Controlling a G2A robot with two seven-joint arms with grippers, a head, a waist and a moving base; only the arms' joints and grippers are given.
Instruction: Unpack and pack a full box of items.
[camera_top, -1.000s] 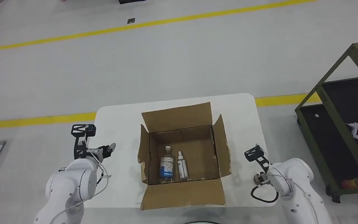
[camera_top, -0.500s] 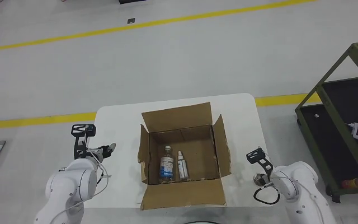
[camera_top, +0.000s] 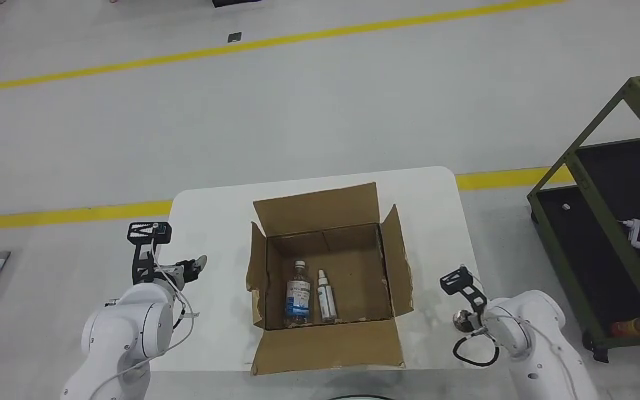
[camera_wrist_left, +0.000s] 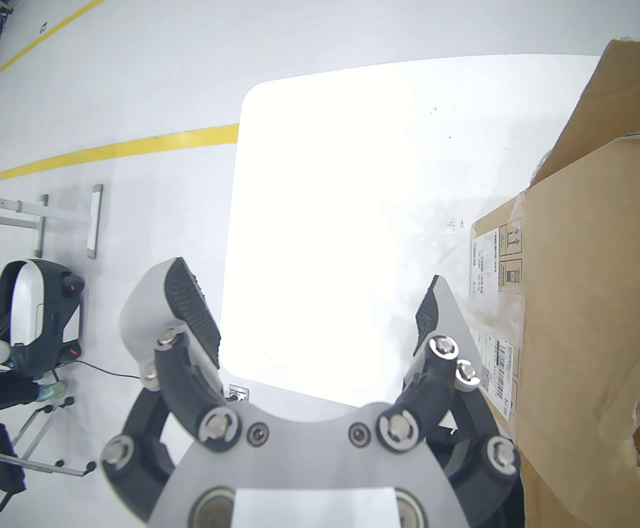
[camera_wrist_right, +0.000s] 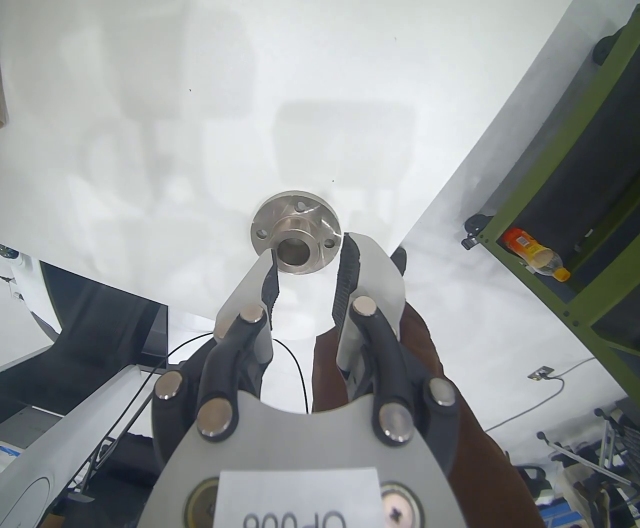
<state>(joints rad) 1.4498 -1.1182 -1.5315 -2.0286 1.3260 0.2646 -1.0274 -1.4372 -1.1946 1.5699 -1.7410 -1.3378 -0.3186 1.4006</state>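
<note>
Right arm (camera_top: 515, 325): lowered slightly toward the table over the last second; left arm (camera_top: 130, 330), box and contents unshifted. Right pincer (camera_wrist_right: 307, 250): fingers part-way apart, gripping nothing, poised over the table's near right corner. Metal flange (camera_wrist_right: 296, 239): round, bolt holes in its rim, lying flat on the table right at this pincer's tips, its hub in line with the gap between the fingers; whether the tips touch its rim cannot be told. Left pincer (camera_wrist_left: 305, 280): spread wide, empty, above bare table. Cardboard box (camera_top: 330, 345): flaps folded out, mid-table, between the two pincers; its labelled side wall stands just to the right of the left pincer, apart from it. Contents, item one: clear bottle (camera_top: 298, 292) with blue-and-white label, lying on the box floor. Item two: slimmer small bottle (camera_top: 325, 293), just beside the first, on the side nearer the right pincer. Green cart (camera_wrist_right: 560, 210): on the floor beyond the right pincer, an orange bottle (camera_wrist_right: 532, 250) on its shelf.
</note>
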